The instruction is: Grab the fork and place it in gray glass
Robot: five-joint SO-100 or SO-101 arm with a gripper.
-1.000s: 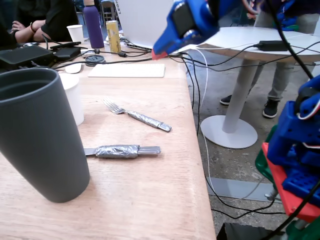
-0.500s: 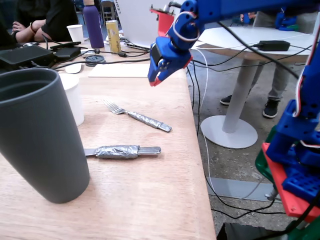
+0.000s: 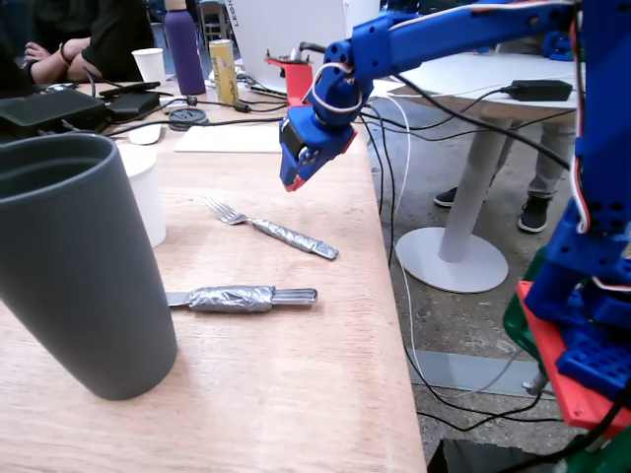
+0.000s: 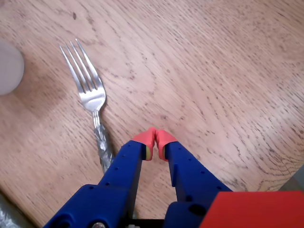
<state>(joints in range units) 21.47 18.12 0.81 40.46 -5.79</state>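
Observation:
The fork (image 3: 268,227) lies flat on the wooden table, tines toward the far left, its handle wrapped in crinkled silver tape. In the wrist view the fork (image 4: 88,95) lies left of the fingertips, its handle passing under the left finger. The gray glass (image 3: 77,261) stands upright at the near left of the fixed view. My blue gripper (image 3: 294,181) with red tips hangs in the air above and right of the fork. Its jaws are shut and empty, as the wrist view (image 4: 155,137) shows.
A taped utensil without tines (image 3: 242,298) lies in front of the fork. A white cup (image 3: 146,192) stands behind the gray glass. Bottle (image 3: 183,49), can (image 3: 224,71), another cup (image 3: 150,65) and cables crowd the far end. The table edge (image 3: 389,286) runs along the right.

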